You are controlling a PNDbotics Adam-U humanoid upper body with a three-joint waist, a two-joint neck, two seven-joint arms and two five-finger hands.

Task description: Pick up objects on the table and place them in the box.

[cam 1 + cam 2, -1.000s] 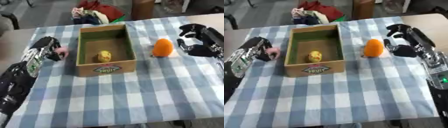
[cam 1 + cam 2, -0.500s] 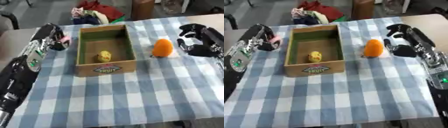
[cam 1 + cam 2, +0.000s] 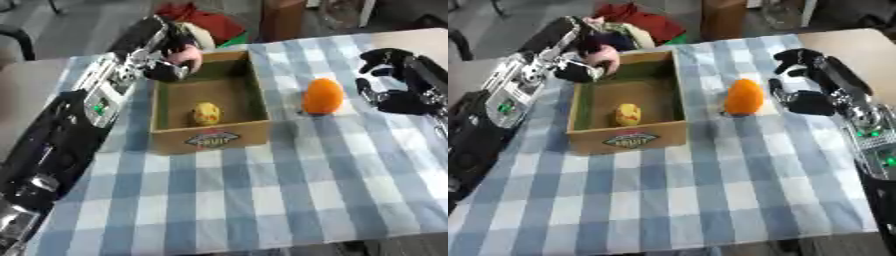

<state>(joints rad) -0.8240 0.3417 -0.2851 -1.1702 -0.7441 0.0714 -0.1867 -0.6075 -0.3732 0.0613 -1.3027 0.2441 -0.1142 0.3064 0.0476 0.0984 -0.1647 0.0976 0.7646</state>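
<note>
A cardboard fruit box (image 3: 215, 139) stands on the checked tablecloth, with a yellow fruit (image 3: 206, 113) lying inside it. My left hand (image 3: 163, 54) is raised over the box's far left corner, curled round a pink object (image 3: 186, 58). An orange fruit (image 3: 323, 96) stands upright on the cloth just right of the box. My right hand (image 3: 396, 84) hovers to the right of the orange, fingers curved and apart, holding nothing and a short gap away from it.
A pile of red and coloured cloth (image 3: 202, 24) lies beyond the table's far edge, next to a brown box (image 3: 283, 19). The near half of the tablecloth (image 3: 262, 200) stretches flat towards me.
My left hand has lifted the pink object from the cloth left of the box and carried it up and right to the box's far left corner. The right hand and orange stayed put.
</note>
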